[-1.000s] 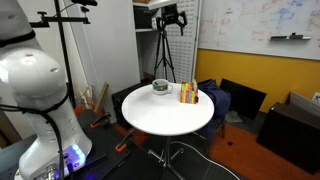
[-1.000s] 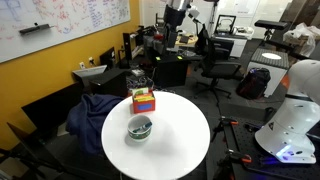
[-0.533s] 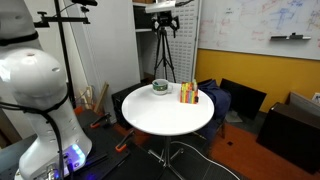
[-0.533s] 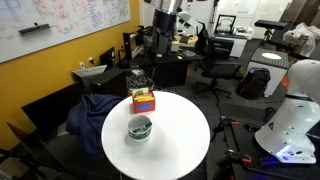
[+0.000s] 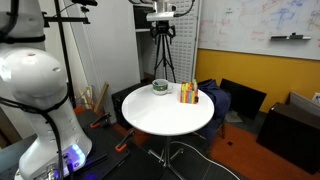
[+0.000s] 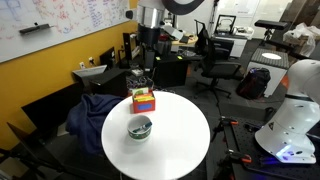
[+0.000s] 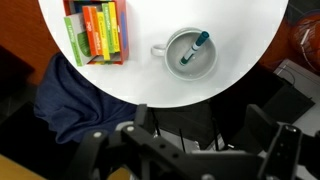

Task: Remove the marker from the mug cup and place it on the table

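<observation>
In the wrist view the claw [image 7: 208, 150] hung nearest, its jaws spread wide and empty. Over the last second it had swung sideways, high above the round white surface [image 7: 245, 40]. Far below, the marker [image 7: 192, 48] leaned inside the mug [image 7: 190, 53], near a striped box [image 7: 97, 30]. The pickup seemed not yet begun, and the claw would probably need to descend next.

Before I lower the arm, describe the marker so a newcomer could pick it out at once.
Find the round white table; on it, beside a box of bright coloured strips, sits a squat mug cup. The marker is the thin white stick with teal caps leaning inside that cup, the only slim white thing on the tabletop.
</observation>
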Robot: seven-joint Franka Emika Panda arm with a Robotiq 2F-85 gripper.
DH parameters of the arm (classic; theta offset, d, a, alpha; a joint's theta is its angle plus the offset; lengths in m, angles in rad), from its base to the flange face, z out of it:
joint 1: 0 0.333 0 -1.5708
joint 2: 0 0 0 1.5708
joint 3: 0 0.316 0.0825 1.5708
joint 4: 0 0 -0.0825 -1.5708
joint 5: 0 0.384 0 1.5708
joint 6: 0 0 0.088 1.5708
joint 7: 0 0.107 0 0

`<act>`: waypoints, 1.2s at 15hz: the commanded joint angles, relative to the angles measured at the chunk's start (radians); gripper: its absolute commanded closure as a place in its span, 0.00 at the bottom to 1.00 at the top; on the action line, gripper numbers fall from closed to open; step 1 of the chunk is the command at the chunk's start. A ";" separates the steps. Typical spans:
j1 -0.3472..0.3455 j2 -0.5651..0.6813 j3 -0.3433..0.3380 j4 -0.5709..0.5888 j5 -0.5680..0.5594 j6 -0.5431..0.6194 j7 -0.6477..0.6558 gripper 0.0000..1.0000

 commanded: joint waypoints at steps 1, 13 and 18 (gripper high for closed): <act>-0.006 0.101 0.028 0.116 0.015 -0.075 -0.008 0.00; -0.011 0.222 0.073 0.183 -0.005 -0.113 0.006 0.00; -0.015 0.233 0.071 0.184 0.000 -0.129 0.009 0.00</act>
